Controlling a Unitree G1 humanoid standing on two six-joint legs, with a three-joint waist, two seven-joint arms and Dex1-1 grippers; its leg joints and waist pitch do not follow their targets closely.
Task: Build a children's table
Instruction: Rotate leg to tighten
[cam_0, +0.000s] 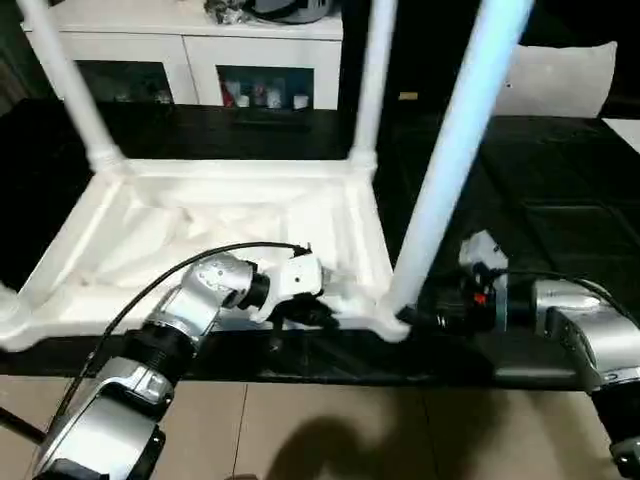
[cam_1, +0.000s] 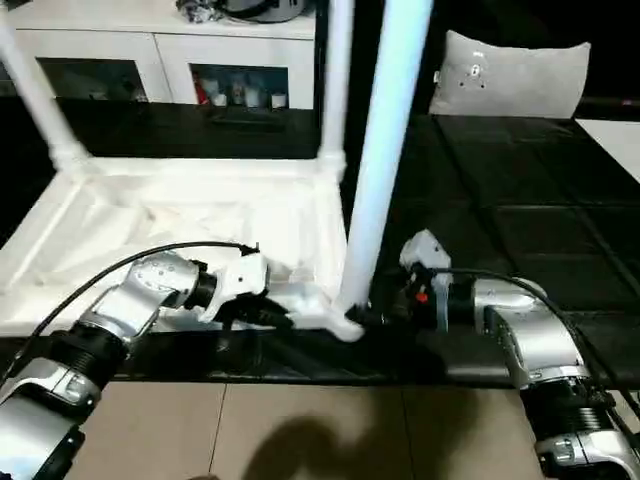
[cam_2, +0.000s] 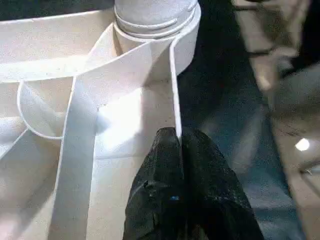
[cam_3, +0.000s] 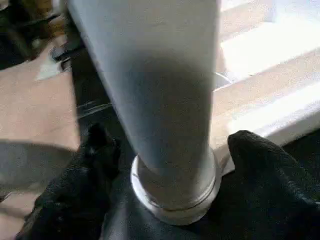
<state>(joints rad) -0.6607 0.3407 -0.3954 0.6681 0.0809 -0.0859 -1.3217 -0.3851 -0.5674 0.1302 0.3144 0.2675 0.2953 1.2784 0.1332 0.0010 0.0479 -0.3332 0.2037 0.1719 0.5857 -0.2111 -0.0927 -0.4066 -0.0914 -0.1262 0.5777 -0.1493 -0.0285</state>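
Left eye view showed the tabletop (cam_0: 230, 230) lying underside up on the dark-covered table, its near edge toward the robot. At that edge the left gripper (cam_2: 178, 142) was fully closed, pinching a thin upright rib of the underside beside the near corner socket (cam_0: 390, 322). The right gripper (cam_3: 170, 165) stood wide apart around the base of the near leg (cam_0: 455, 150) seated in that socket; whether the fingers pressed the tube could not be told. Two further legs (cam_0: 70, 80) stood in the far corners, before a white cabinet (cam_0: 180, 40). Judged light, hollow, rigid plastic, smooth and liable to slip; the rib looked thin and could flex. The leg was best held low, near the socket.
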